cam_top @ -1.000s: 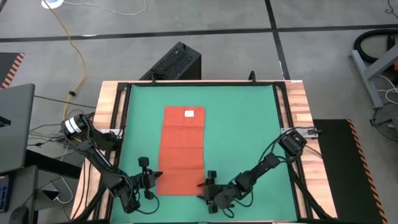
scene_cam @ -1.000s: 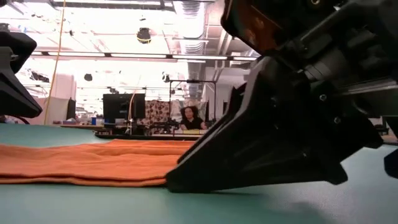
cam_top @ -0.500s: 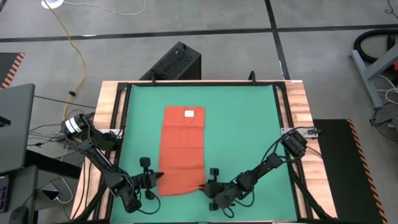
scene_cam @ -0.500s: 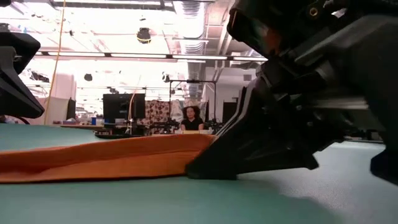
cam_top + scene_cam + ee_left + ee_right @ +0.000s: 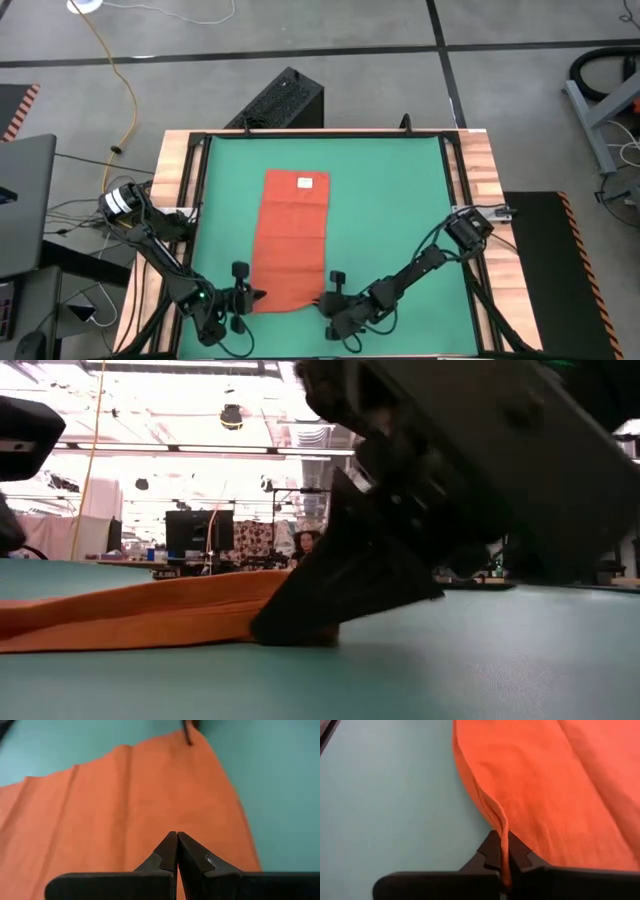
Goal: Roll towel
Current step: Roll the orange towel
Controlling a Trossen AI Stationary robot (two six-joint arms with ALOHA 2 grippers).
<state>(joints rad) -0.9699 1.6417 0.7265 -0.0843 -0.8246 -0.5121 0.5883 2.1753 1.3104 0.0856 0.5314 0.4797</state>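
Note:
The orange-red towel (image 5: 295, 240) lies lengthwise on the green mat (image 5: 400, 200), with its white tag (image 5: 305, 183) at the far end. My right gripper (image 5: 326, 300) is at the towel's near right corner and is shut on the cloth. My left gripper (image 5: 258, 296) is at the near left corner. In the left wrist view its shut fingertips (image 5: 176, 837) stand over the towel (image 5: 125, 795). In the low view the towel's near edge (image 5: 130, 620) rises toward the right gripper (image 5: 300, 630). My left gripper is shut with its tips at the towel's near left corner; whether any cloth is between them, or whether they touch it, I cannot tell. My right gripper pinches a raised ridge of the towel's edge (image 5: 503, 845) at the near right corner between its two fingers. It comes in low from the table's right. The pinched corner is bunched up slightly; the rest of the towel lies on the mat.
The mat fills a wooden-rimmed table (image 5: 480, 170), with bare mat on both sides of the towel. A black box (image 5: 285, 100) stands beyond the far edge. Cables and a laptop (image 5: 20, 200) are at the left. A person (image 5: 305, 545) sits far back in the room.
My right gripper has shut on the towel's near right corner and moved a little toward the table's left. The near edge, flat before, now rises in a fold toward that gripper. My left gripper has shifted slightly toward the near edge.

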